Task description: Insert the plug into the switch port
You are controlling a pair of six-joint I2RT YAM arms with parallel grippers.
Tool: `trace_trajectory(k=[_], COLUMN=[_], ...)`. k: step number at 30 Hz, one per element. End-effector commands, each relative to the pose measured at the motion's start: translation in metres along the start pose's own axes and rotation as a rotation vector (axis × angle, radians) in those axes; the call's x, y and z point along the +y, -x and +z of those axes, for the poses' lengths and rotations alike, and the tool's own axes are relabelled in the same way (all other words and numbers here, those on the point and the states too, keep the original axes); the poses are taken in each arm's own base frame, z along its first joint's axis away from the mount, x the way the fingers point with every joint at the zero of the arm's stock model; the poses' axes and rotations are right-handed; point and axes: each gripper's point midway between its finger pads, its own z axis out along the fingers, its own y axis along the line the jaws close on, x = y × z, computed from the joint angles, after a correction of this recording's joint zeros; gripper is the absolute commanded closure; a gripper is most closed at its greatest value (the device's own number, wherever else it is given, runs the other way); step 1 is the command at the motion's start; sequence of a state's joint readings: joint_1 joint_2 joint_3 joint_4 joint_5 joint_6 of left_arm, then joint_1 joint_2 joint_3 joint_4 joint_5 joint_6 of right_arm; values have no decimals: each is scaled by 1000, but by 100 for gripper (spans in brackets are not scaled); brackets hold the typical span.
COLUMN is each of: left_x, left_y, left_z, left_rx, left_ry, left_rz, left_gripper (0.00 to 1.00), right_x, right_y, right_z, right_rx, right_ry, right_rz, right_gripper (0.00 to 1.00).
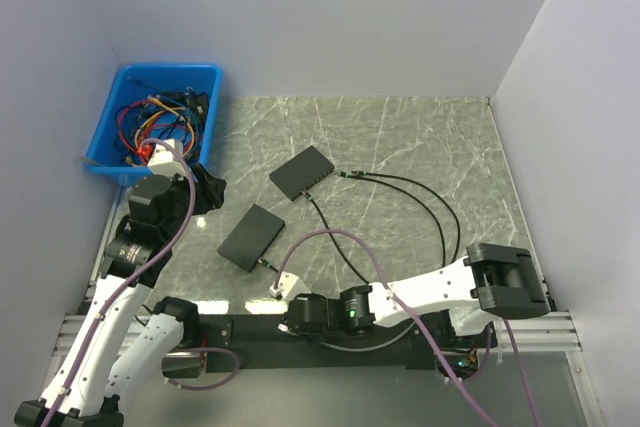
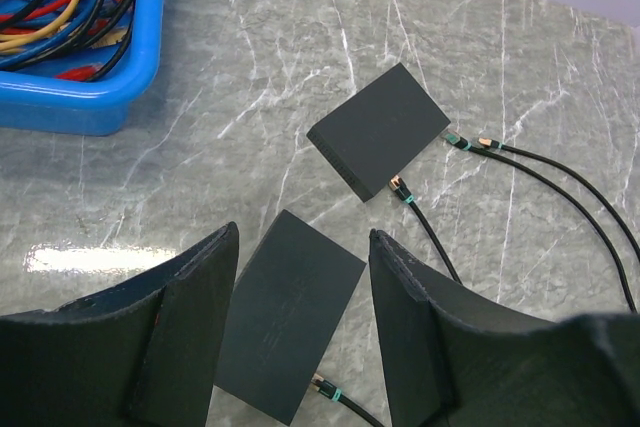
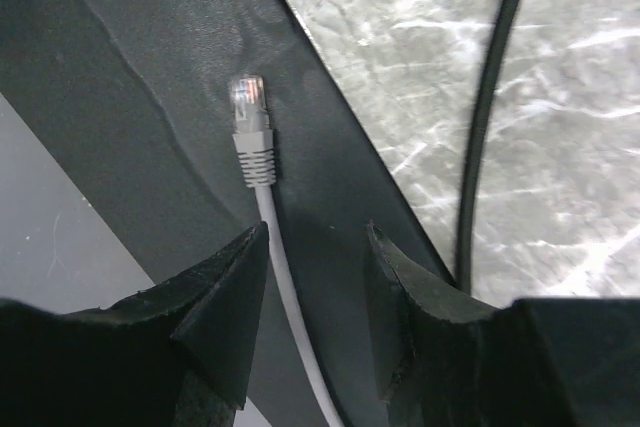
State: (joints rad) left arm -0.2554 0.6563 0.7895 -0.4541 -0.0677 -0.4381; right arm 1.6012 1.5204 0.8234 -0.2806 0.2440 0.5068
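The grey plug (image 3: 248,97) is lying on the black base strip (image 3: 130,97) along the near edge of the table (image 1: 400,137), left of centre, with its clear tip pointing away from the right gripper (image 3: 315,242). The plug itself is sitting just ahead of the fingertips, while its grey cable is running back through the gap between the jaws, which are standing spread and pinching nothing. The left gripper (image 2: 302,247) is hanging over the left side of the table with its jaws spread wide too, framing the near switch (image 2: 285,317) below them and gripping nothing. Two black switches are showing: that one, and the far switch (image 2: 380,132) beyond it toward the centre. Four black cable plugs are sitting at the switches, three at the far one and one at the near one. One blue bin (image 1: 170,69) of mixed cables is resting at the far left corner. White walls are closing in the left, far and right edges; open marble is stretching between the switches and the far edge, and black cables are looping across the right half.
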Motion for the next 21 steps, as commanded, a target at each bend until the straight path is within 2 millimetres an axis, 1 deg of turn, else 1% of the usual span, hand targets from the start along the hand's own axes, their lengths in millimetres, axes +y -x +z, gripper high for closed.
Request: trace_trajectory(k=[1,5,7,8,9,11,13,14,15,16,17,18,19,20,21], left_x=[-3,-2,1,1,2,2,2,2,2,2,2,2,2,2,3], left_y=[5,5,6,6,7,8,10,10,10,9,9,8,8,8,7], left_z=[-1,-1,-2,-2,-3,-5,-7,-7,-7,-6,-6,-5,-5,-5,-4], left_rx=[-18,-17,-19,-22,-27,-38,-47,-46,-46,-45,-40,-35,-34,-33,-29], left_ry=[-17,-11,5,9,10,10,11,10,10,10,11,11,12,13,13], left_rz=[10,6,-2,-7,-12,-13,-12,-12,-9,-10,-8,-6,-5,-5,-4], left_gripper=[39,37,34,31,24,18,17,17,17,17,18,18,19,19,19], right_x=[19,27,30,30,30,32,37,38,40,49,49,51,57,56,56], right_y=[15,9,8,5,3,-1,-2,-6,-7,-7,-11,-12,-12,-16,-17], right_z=[2,8,10,13,15,19,20,22,23,23,25,25,26,28,29], right_rx=[-35,-8,-2,9,16,27,33,44,47,50,59,62,61,72,75], right_ry=[53,76,80,77,77,80,109,115,128,174,183,196,225,229,235], right_rz=[23,21,19,15,13,18,20,20,22,24,26,27,30,30,35], right_gripper=[50,50,50,50,50,51,53,54,55,58,64,67,73,79,83])
